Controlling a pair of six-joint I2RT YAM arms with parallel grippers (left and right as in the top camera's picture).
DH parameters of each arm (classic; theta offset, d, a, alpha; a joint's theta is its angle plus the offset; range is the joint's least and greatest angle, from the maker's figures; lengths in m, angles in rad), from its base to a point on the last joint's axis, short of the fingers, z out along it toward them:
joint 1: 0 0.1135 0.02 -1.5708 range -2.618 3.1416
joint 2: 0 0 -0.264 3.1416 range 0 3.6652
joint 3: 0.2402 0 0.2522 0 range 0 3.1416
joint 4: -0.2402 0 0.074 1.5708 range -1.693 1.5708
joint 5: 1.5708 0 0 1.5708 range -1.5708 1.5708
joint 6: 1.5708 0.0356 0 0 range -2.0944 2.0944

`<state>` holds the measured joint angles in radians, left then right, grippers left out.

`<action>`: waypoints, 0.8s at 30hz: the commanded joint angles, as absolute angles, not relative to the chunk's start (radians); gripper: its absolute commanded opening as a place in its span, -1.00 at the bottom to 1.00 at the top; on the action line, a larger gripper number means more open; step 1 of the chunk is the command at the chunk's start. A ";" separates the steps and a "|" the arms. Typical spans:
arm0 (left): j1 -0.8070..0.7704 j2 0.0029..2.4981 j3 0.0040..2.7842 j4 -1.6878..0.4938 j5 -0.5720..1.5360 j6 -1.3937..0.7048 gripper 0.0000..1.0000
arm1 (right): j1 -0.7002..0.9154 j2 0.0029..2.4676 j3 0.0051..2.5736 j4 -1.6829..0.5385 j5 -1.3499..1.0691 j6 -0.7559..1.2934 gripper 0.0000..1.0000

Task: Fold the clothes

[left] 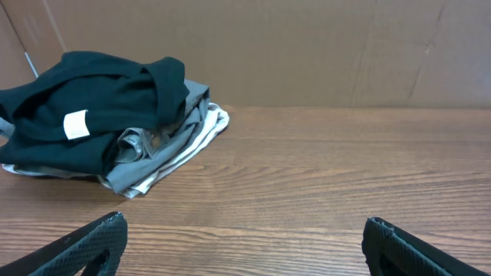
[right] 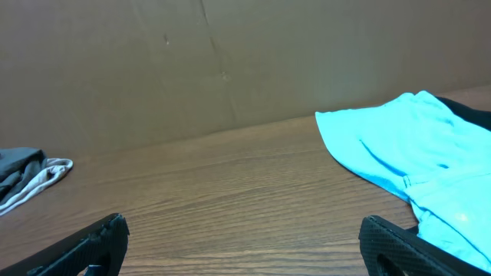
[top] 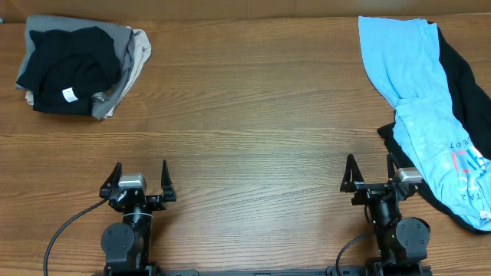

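Far left of desk (top: 245,123): we see folded garments (top: 73,65).
Far right: blue T-shirt (top: 406,61) overlying black T-shirt (top: 462,77).
Near edge: left tool (top: 141,172), right tool (top: 370,165), jaws apart.

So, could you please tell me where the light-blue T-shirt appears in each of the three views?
Overhead: light-blue T-shirt along the right edge, draped over a black garment.
Left wrist: not in view.
Right wrist: the shirt fills the right side.
Shared landmark: the folded clothes pile, top left overhead, left in the left wrist view, a sliver at the right wrist view's left edge.
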<state>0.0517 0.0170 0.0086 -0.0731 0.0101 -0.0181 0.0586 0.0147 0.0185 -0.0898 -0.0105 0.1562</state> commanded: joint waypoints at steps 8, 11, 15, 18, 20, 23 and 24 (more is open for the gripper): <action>0.046 0.007 0.054 -0.056 0.072 0.013 0.99 | 0.051 0.003 0.051 -0.081 -0.001 0.148 1.00; 0.046 0.033 0.108 -0.057 0.072 0.053 1.00 | 0.051 0.003 0.105 -0.092 -0.002 0.148 1.00; 0.046 0.137 0.236 -0.105 0.080 0.076 1.00 | 0.051 0.022 0.208 -0.161 -0.002 0.141 1.00; 0.046 0.256 0.345 -0.142 0.126 0.076 1.00 | 0.051 0.067 0.310 -0.212 -0.004 0.121 1.00; 0.046 0.364 0.440 -0.167 0.166 0.075 0.99 | 0.051 0.127 0.408 -0.262 -0.004 0.113 1.00; 0.045 0.535 0.608 -0.229 0.224 0.075 1.00 | 0.051 0.249 0.564 -0.360 -0.001 0.096 1.00; 0.045 0.585 0.665 -0.259 0.238 0.076 1.00 | 0.051 0.295 0.615 -0.394 -0.001 0.096 1.00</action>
<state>0.0517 0.4316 0.4858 -0.2035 0.1463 0.0566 0.0586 0.1745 0.4583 -0.3244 -0.0105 0.1184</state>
